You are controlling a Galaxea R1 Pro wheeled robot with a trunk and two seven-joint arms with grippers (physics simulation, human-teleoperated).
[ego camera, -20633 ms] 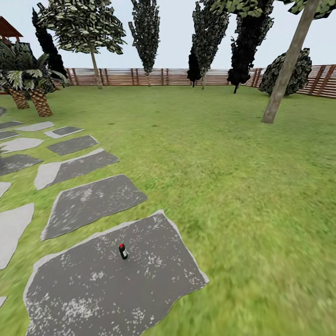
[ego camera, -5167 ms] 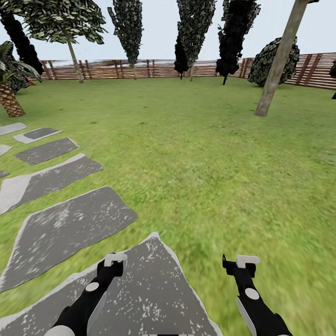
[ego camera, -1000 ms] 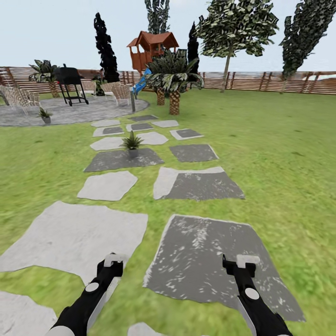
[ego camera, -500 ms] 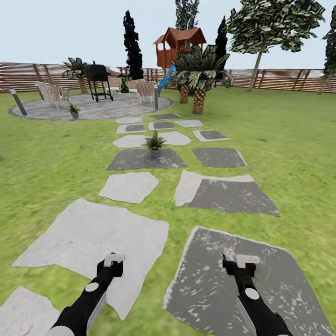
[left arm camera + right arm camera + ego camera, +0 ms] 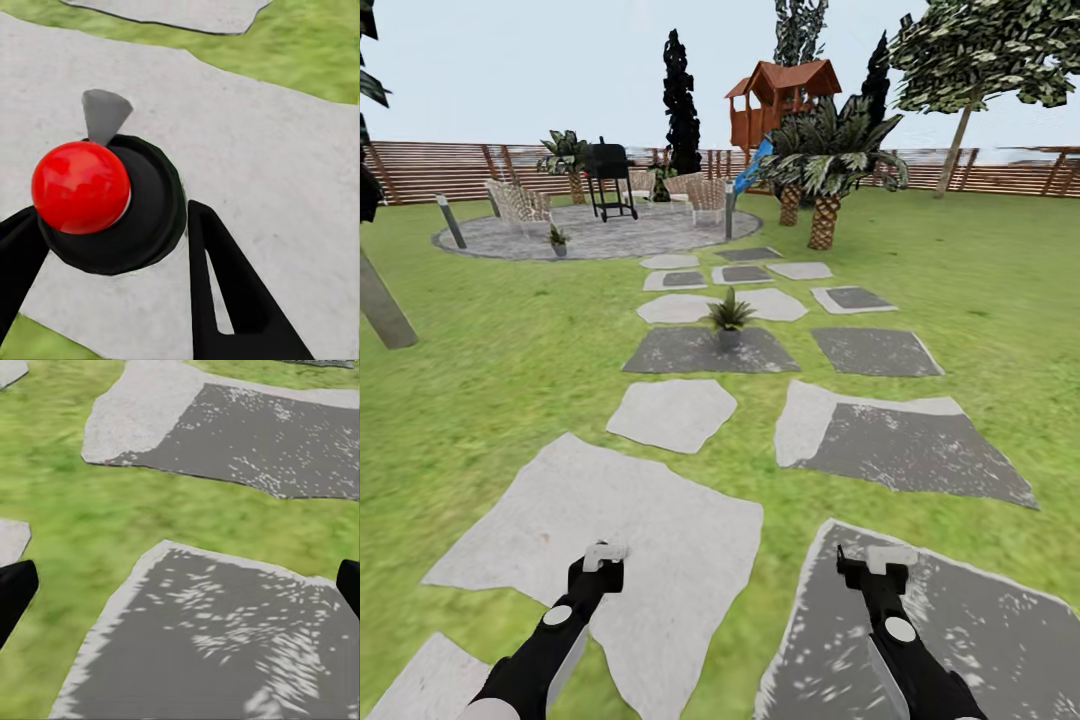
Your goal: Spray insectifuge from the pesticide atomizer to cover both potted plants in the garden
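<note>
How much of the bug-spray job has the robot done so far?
Done: the pesticide atomizer sits between the left gripper's fingers, red top showing. In hand: the robot faces the stepping-stone path. Left: spraying the nearer potted plant on a dark stone and the farther potted plant on the round patio. The right gripper is open, holding nothing.

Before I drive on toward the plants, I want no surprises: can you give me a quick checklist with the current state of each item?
1. Bottle held in the left gripper, jaws on either side: ok.
2. Red top in view and unblocked: ok.
3. Right gripper free, jaws wide apart: ok.
4. Near plant in sight, upright on a dark stepping stone: ok.
5. Far plant in sight on the paved patio: ok.
6. Near enough to spray: not ok.
</note>
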